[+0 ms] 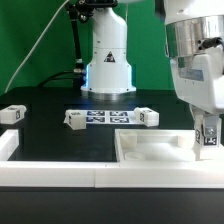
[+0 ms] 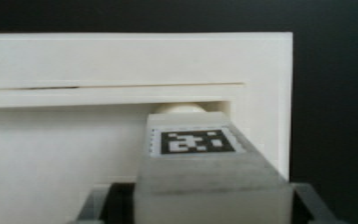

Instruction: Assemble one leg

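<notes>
The black desk is carrying a big white slab at about four o'clock. Over the slab's right end the arm's jaws are gripping a tagged white leg upright. Other legs are lying near the marker board at twelve o'clock.

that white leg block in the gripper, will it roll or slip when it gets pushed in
The leg looks stiff and flat-sided, so rolling seems unlikely. Its smooth plastic might slip between the gripper fingers under a hard push. It looks light, and should slide rather than tip on the slab.
</notes>
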`<state>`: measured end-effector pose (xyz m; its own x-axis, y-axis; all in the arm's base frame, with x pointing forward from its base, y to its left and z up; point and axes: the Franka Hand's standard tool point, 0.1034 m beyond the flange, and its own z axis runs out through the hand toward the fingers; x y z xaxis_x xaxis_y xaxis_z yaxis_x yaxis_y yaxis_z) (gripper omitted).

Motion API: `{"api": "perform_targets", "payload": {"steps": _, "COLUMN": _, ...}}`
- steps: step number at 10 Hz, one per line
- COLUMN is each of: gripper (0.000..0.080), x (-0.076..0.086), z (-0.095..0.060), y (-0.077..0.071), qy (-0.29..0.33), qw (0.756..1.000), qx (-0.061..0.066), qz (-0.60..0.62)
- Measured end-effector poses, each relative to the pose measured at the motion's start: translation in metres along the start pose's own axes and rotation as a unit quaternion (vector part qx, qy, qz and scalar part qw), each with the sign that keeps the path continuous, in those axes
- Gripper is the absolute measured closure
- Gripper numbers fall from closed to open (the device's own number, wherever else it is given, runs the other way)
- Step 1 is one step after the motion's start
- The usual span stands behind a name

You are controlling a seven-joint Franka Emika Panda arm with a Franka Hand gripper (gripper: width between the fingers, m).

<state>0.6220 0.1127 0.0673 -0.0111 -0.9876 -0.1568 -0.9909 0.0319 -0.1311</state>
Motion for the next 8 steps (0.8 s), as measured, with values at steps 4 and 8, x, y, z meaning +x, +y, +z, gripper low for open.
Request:
{"api": "perform_targets", "payload": {"steps": 4, "gripper": 0.0283, "x": -0.0002, "z": 0.0002, "y": 0.0002, "qy": -0.003, "qw": 1.0, "qx": 0.0, "qz": -0.009}}
{"api": "perform_targets", "payload": {"steps": 8, "gripper": 0.0158, "x": -0.0024, "z": -0.0025, "y": -0.0011, "qy": -0.006, "qw": 0.977, "qx": -0.014, "qz": -0.214}}
